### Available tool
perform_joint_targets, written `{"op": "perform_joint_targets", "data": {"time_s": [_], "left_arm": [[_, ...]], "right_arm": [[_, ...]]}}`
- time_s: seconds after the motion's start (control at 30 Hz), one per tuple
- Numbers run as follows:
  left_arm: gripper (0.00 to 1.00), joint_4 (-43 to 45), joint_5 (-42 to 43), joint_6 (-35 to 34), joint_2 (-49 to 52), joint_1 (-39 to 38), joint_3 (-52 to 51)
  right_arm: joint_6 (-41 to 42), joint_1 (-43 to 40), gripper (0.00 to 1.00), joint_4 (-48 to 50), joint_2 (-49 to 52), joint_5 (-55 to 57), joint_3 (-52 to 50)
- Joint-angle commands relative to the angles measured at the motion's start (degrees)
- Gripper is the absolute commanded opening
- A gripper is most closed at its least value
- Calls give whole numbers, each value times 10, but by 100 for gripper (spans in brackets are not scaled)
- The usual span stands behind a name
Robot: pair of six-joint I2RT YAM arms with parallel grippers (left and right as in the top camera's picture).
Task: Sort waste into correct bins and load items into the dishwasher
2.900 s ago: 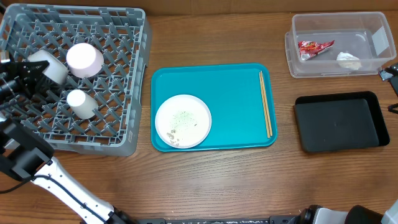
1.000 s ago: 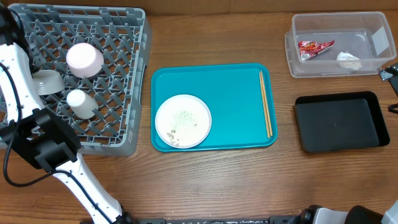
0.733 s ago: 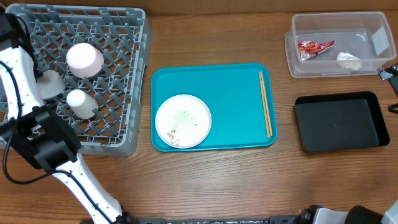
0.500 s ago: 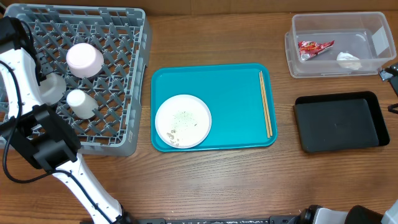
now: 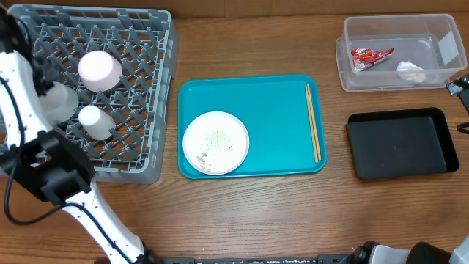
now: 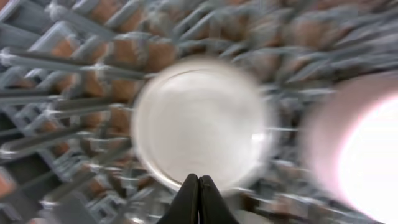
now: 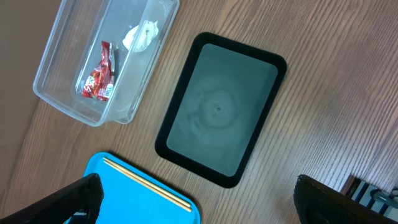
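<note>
The overhead view is taking in the whole bench (image 5: 242, 213). The grey dish rack (image 5: 165, 88) is sitting at the far left and holding a pinkish upturned bowl (image 5: 100, 70), a small white cup (image 5: 95, 122) and a greyish bowl (image 5: 60, 101), which the left arm (image 5: 20, 110) is partly covering. The left wrist view is adding what the overhead is hiding: the left pincer (image 6: 198, 180) is hanging over that greyish bowl with its two fingers pressed together and gripping nothing. That picture is blurring badly, and the pinkish bowl is glowing at its right edge.

Only the overhead is showing the white plate (image 5: 227, 128), which is lying on the teal tray (image 5: 271, 103) with pale crumbs (image 5: 212, 150) on it. The wooden chopsticks (image 5: 313, 121) are lying along the tray's right side.

The right wrist view is looking down from high up, and the right pincer (image 7: 199, 190) is standing with its fingers spread wide at the lower corners, nothing between them. The overhead is catching black and white parts of the right arm (image 5: 462, 88) at its right edge and bottom right corner. Both views are showing the clear tub (image 5: 429, 40) holding the red snack wrapper (image 7: 99, 78) and the crumpled white tissue (image 7: 142, 36), with the black bin (image 7: 217, 109) lying just beside the tub. The wrapper is carrying print, but it is coming out too small to read
</note>
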Motion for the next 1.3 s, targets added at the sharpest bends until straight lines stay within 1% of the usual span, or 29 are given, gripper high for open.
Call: {"op": "perform_joint_targets", "data": {"time_s": [0.0, 0.03, 0.07, 0.13, 0.17, 0.23, 0.27, 0.3, 0.37, 0.4, 0.47, 0.5, 0.57, 0.6, 0.7, 0.8, 0.83, 0.9, 0.97, 1.07, 1.17, 1.27], "left_arm": [[4, 6, 237, -59, -79, 1, 52], [6, 13, 320, -71, -91, 0, 57], [15, 21, 394, -82, -100, -1, 59], [44, 28, 544, -120, -115, -7, 59], [52, 26, 600, -138, -120, -12, 59], [56, 16, 695, -155, -123, -34, 59], [59, 12, 730, -153, -123, -49, 59], [65, 4, 757, -141, -123, -69, 59], [79, -23, 767, -106, -123, -111, 58], [80, -38, 763, -78, -123, -139, 58], [72, -60, 732, -35, -122, -194, 58], [68, -69, 688, -25, -122, -230, 58], [56, -80, 580, -28, -121, -297, 58], [55, -81, 508, -37, -119, -338, 57], [55, -78, 294, -82, -107, -454, 57], [57, -63, 132, -115, -78, -562, 57], [57, -54, 97, -124, -68, -592, 57], [56, -28, 45, -138, -41, -649, 57], [56, -1, 11, -138, -14, -691, 57], [55, 21, -37, -150, 24, -733, 57], [53, 31, -42, -165, 59, -749, 57], [52, 42, -22, -176, 91, -752, 57]], "right_arm": [[1, -2, 100, 2, -7, 8, -2], [1, -2, 100, 2, -7, 8, -2], [1, -2, 100, 2, -7, 8, -2], [1, -2, 100, 2, -7, 8, -2], [1, -2, 100, 2, -7, 8, -2], [1, -2, 100, 2, -7, 8, -2], [1, -2, 100, 2, -7, 8, -2], [1, -2, 100, 2, -7, 8, -2], [1, -2, 100, 2, -7, 8, -2], [1, -2, 100, 2, -7, 8, -2], [1, -2, 100, 2, -7, 8, -2], [1, -2, 100, 2, -7, 8, -2], [1, -2, 100, 2, -7, 8, -2], [1, -2, 100, 2, -7, 8, -2], [1, -2, 100, 2, -7, 8, -2], [1, -2, 99, 2, -7, 8, -2], [1, -2, 100, 2, -7, 8, -2], [1, -2, 100, 2, -7, 8, -2], [1, -2, 100, 2, -7, 8, -2], [1, -2, 100, 2, -7, 8, -2], [1, -2, 100, 2, -7, 8, -2], [1, -2, 100, 2, -7, 8, -2]]}}
